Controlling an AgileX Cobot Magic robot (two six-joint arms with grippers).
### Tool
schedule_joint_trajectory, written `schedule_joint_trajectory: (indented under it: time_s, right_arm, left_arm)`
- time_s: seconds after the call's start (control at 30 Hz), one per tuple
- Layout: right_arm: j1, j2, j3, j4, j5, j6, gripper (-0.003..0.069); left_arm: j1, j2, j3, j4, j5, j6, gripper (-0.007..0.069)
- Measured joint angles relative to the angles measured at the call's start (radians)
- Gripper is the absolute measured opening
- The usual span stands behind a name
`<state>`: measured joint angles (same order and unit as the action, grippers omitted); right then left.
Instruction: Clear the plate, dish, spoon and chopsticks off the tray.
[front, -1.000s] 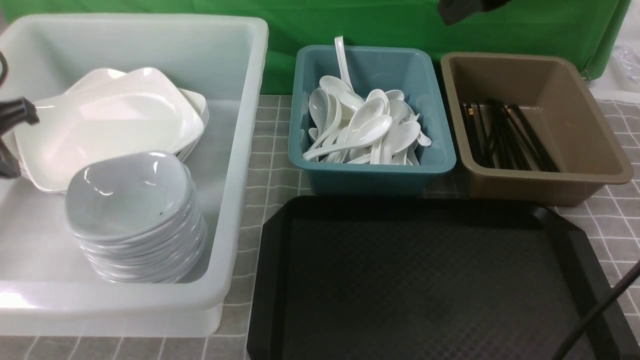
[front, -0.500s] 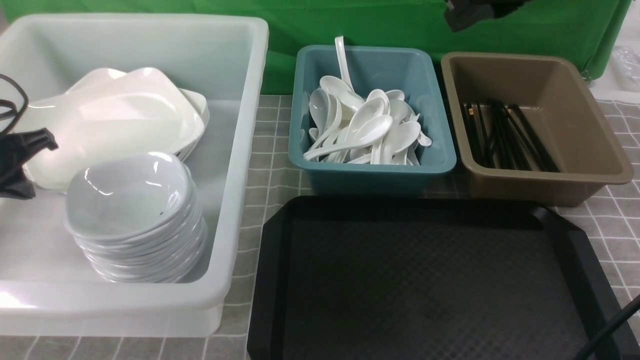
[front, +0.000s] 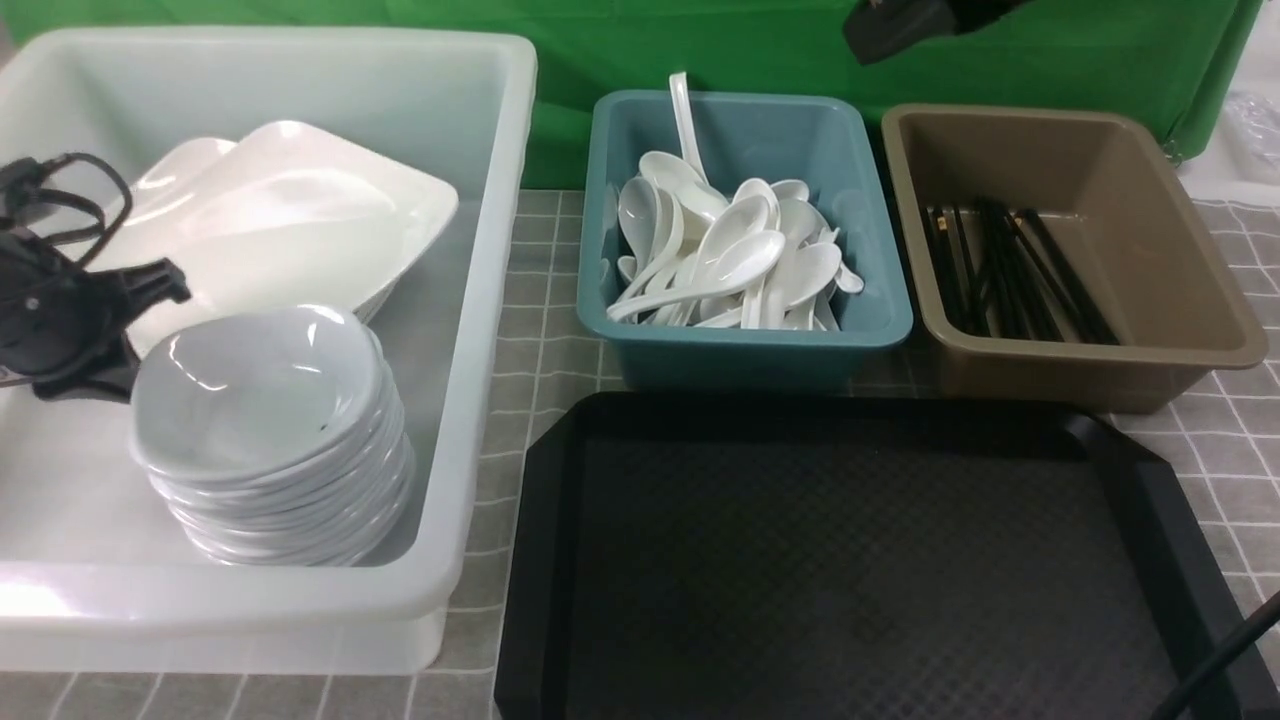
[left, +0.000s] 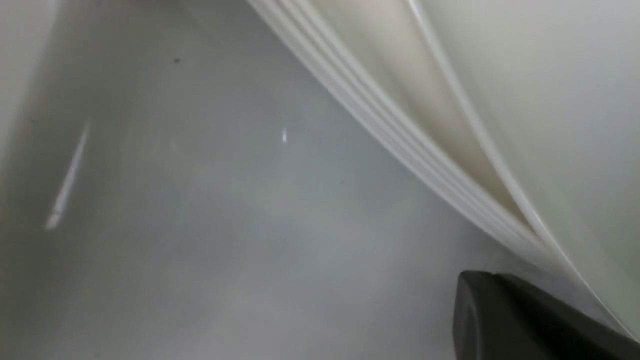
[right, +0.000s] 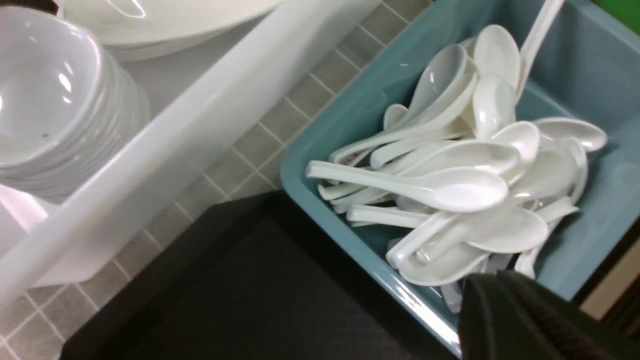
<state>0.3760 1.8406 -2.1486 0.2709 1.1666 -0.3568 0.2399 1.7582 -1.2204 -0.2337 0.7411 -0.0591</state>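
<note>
At left, the closed left gripper (left: 472, 280), its hold unclear, is by the plates (front: 300, 210) inside the white bin's rim (front: 490, 270); lower centre, the raised-edged tray (front: 840, 560) lies open below the spoons (front: 740, 250); upper right, the shut, empty right gripper (right: 492, 280) hangs near the chopsticks (front: 1010, 270).

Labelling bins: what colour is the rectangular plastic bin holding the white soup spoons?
Teal, clearest in the front view.

Readable text: none | Labels, brands, numbers: none legible | Signs: none to be read anywhere
</note>
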Motion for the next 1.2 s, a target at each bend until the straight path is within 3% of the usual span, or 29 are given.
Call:
schedule_joint_trajectory:
  time_s: [0.3, 0.53, 1.03, 1.2]
  right_arm:
    - [0.0, 0.0, 0.0, 0.011, 0.0, 0.0, 0.002]
    - [0.0, 0.0, 0.0, 0.015, 0.0, 0.001, 0.002]
    - [0.0, 0.0, 0.0, 0.061, 0.0, 0.017, 0.002]
    - [0.002, 0.0, 0.0, 0.083, 0.0, 0.028, 0.002]
  left_arm:
    - [0.001, -0.106, -0.124, 0.058, -0.137, -0.022, 0.0004]
    - [0.0, 0.029, -0.228, 0.024, -0.078, -0.012, 0.0004]
    - [0.0, 0.196, -0.228, 0.071, -0.074, -0.009, 0.0004]
    - [0.0, 0.199, -0.203, 0.108, -0.077, -0.068, 0.0004]
